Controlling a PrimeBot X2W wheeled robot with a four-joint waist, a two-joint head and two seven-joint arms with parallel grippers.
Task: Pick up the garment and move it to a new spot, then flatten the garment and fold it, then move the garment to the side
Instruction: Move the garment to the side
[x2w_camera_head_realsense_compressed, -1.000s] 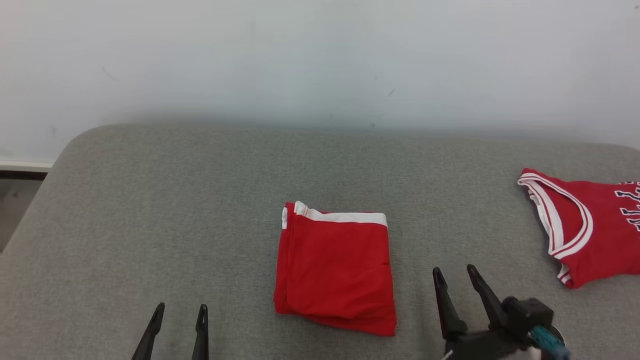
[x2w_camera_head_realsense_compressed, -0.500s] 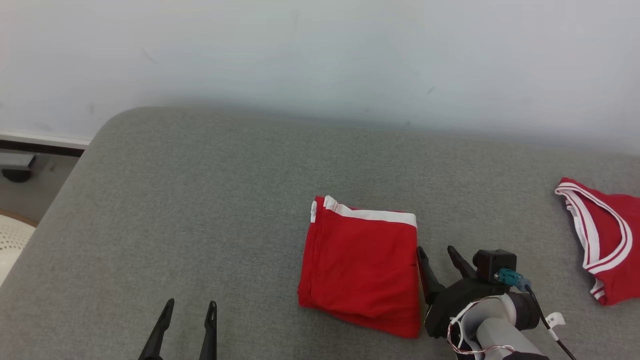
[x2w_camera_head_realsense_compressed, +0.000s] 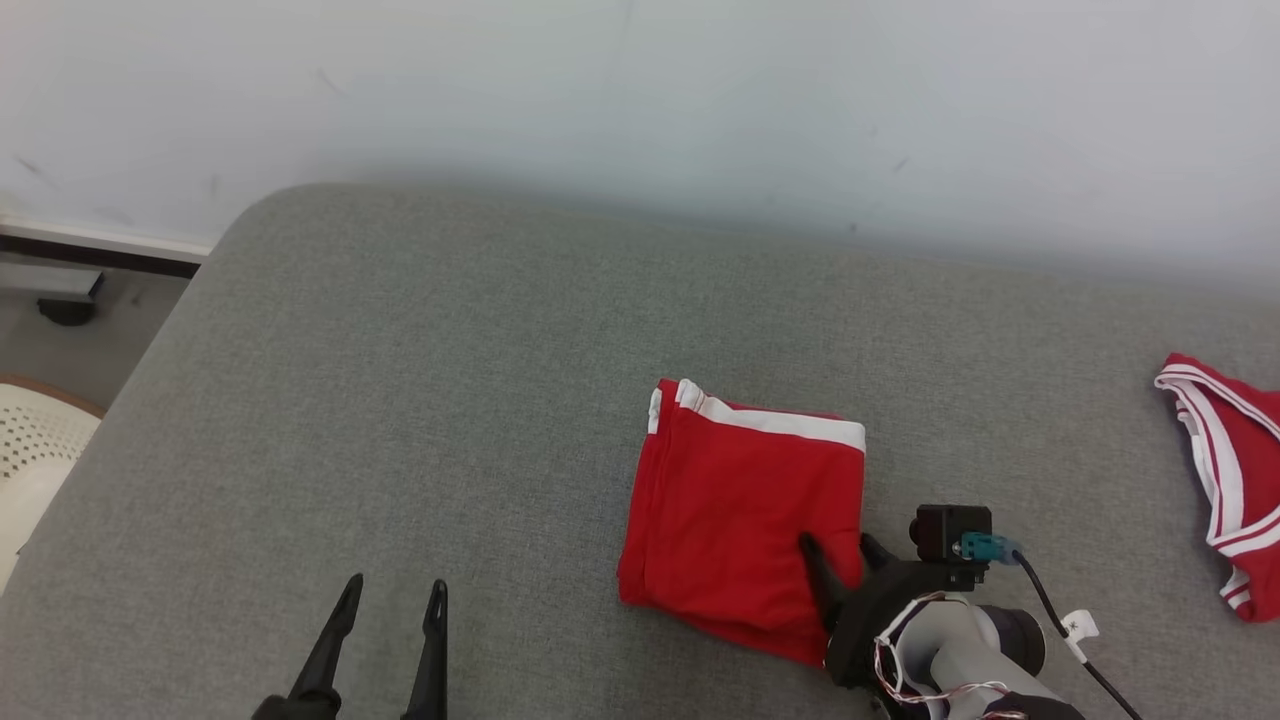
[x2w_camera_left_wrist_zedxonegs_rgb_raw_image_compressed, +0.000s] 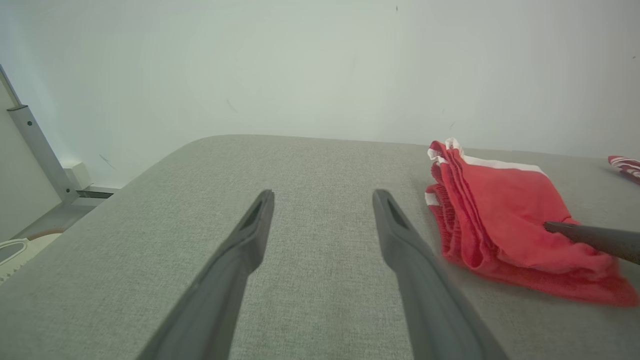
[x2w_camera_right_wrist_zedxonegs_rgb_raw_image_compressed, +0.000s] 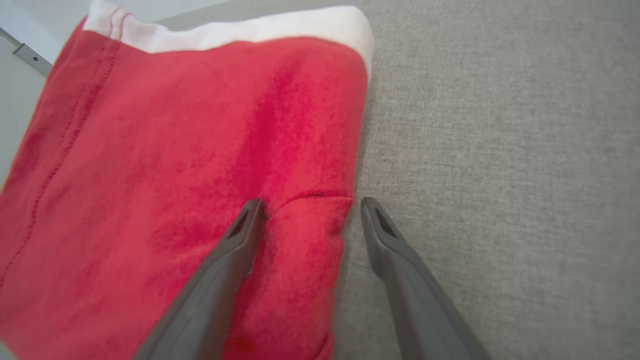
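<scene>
Folded red garment (x2w_camera_head_realsense_compressed: 735, 500) lies mid grey padded counter (x2w_camera_head_realsense_compressed: 430, 400), right pincer (x2w_camera_head_realsense_compressed: 836, 548) spread astride its right edge, nothing pinched yet, left pincer (x2w_camera_head_realsense_compressed: 395, 588) spread & idle: catch all layers, nip firmly, drag low so fold holds.

The garment (x2w_camera_head_realsense_compressed: 740, 500) is plain red with a white band at its far edge. The bench (x2w_camera_head_realsense_compressed: 420, 400) under it is flecked grey. The jersey (x2w_camera_head_realsense_compressed: 1250, 470) to the garment's right is red with white-striped trim.

A red jersey (x2w_camera_head_realsense_compressed: 1262, 455) lies on grey upholstery (x2w_camera_head_realsense_compressed: 400, 400).
</scene>
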